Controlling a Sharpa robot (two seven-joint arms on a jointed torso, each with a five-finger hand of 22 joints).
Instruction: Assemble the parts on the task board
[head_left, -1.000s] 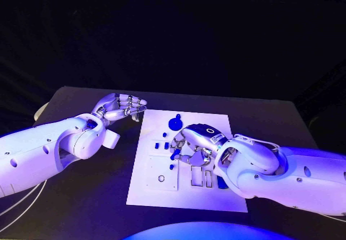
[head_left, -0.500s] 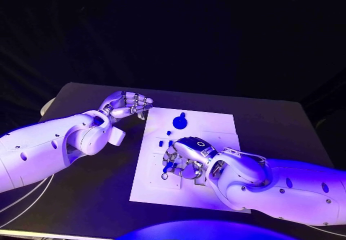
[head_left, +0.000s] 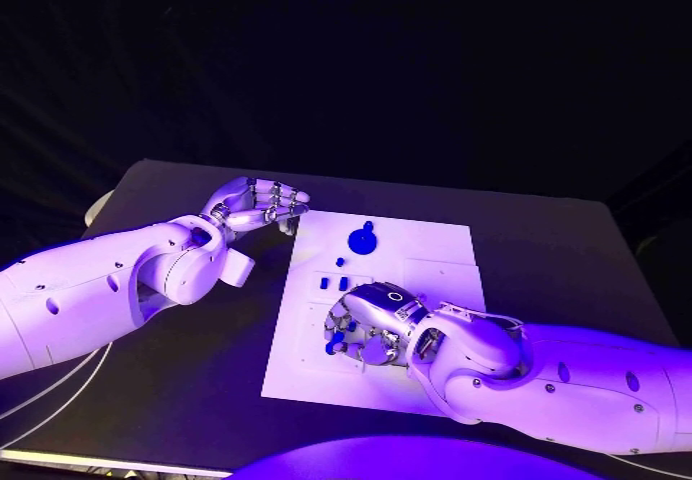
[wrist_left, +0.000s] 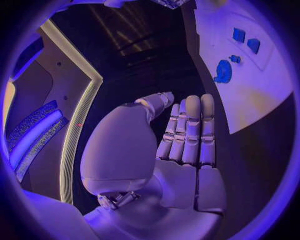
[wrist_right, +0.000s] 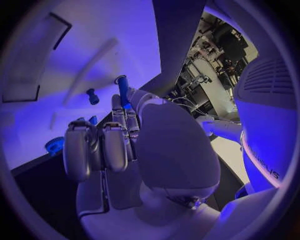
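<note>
The white task board lies in the middle of the black table. My right hand hovers low over its near left part and pinches a slim blue peg between thumb and finger, tip pointing at the board. A round blue part lies at the board's far end. Small blue parts sit just ahead of the right hand, and another small one is near the peg. My left hand holds nothing, fingers side by side, just off the board's far left corner.
A rectangular recess is sunk in the board near the peg. Bare black table stretches to the right of the board and to the left beneath my left arm.
My right hand has carried the blue peg toward the near left part of the board and lowered over it. The left hand has barely moved.
</note>
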